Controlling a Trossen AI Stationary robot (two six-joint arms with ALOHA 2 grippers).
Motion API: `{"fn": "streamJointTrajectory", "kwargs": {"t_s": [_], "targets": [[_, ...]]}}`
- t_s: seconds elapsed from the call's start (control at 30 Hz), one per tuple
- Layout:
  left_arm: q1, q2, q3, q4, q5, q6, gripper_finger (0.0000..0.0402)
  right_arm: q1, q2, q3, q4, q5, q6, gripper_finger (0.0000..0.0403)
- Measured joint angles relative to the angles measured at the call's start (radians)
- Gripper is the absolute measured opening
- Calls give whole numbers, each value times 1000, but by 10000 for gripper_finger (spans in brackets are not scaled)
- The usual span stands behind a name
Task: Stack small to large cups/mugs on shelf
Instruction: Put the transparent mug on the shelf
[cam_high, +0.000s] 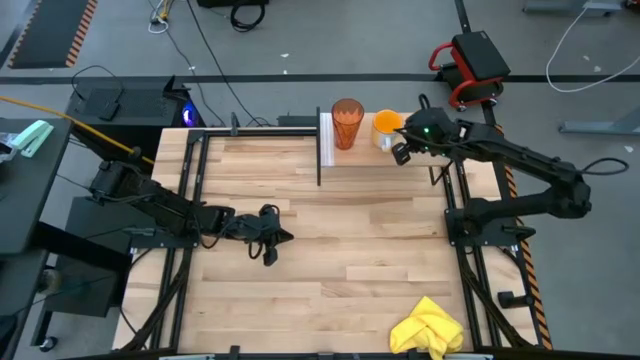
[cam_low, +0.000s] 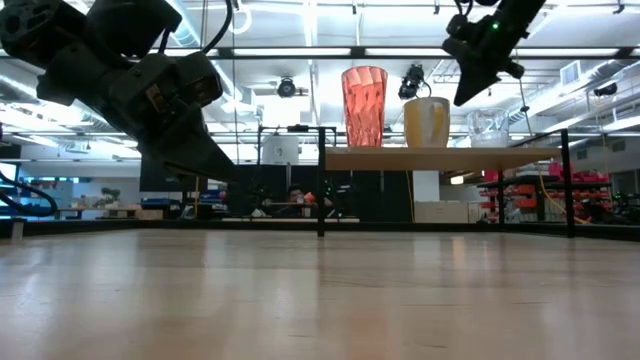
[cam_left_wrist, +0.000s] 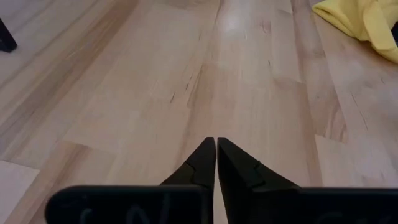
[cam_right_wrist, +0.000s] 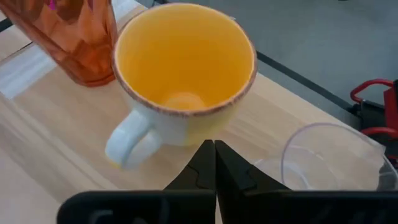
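Cups on shelf (cam_high: 400, 160): three items in a row along the raised board at the table's twelve-to-one-o'clock edge, all upright with long axes vertical. Item one, tall translucent dark-orange tumbler (cam_high: 347, 123), nearest the white end panel (cam_high: 326, 139). Item two, yellow-orange mug (cam_right_wrist: 185, 81) with pale base and a handle (cam_right_wrist: 129, 142), standing just beside the tumbler at its three o'clock in the high view. Item three, small clear glass (cam_right_wrist: 329, 163), next along again, partly hidden under the arm from above. Right gripper (cam_right_wrist: 215, 163): fingers pressed together, holding nothing, poised above the shelf over the gap between mug and glass; the mug's rim lies just ahead of the tips, the glass off to one side. Right arm is plainly the nearer; the shelf is well apart from the left arm. Left gripper (cam_left_wrist: 216, 163): likewise closed on nothing, low over bare tabletop (cam_high: 380, 240) near nine o'clock. Yellow cloth (cam_high: 429, 327): at five o'clock, far from the work. Judgement: the glass looks the likely next pick, needing the fingers parted first; the mug's body crowds the approach and could be knocked.
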Motion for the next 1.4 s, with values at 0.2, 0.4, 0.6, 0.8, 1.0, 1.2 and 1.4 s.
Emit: {"fn": "streamJointTrajectory", "kwargs": {"t_s": [0.2, 0.4, 0.6, 0.8, 1.0, 1.2, 1.4], "targets": [[0, 0, 0, 0, 0, 0, 25, 31, 31, 4, -28, 47, 16, 1], [0, 0, 0, 0, 0, 0, 28, 62, 31, 4, -75, 119, 51, 0], [0, 0, 0, 0, 0, 1, 20, 64, 30, 4, -102, 146, 72, 0], [0, 0, 0, 0, 0, 1, 21, 64, 30, 4, -139, 160, 87, 0], [0, 0, 0, 0, 0, 1, 27, 64, 30, 4, -184, 182, 121, 0], [0, 0, 0, 0, 0, 1, 19, 64, 30, 4, -215, 192, 143, 0], [0, 0, 0, 0, 0, 2, 23, 109, 30, 4, -226, 243, 173, 0]]}}
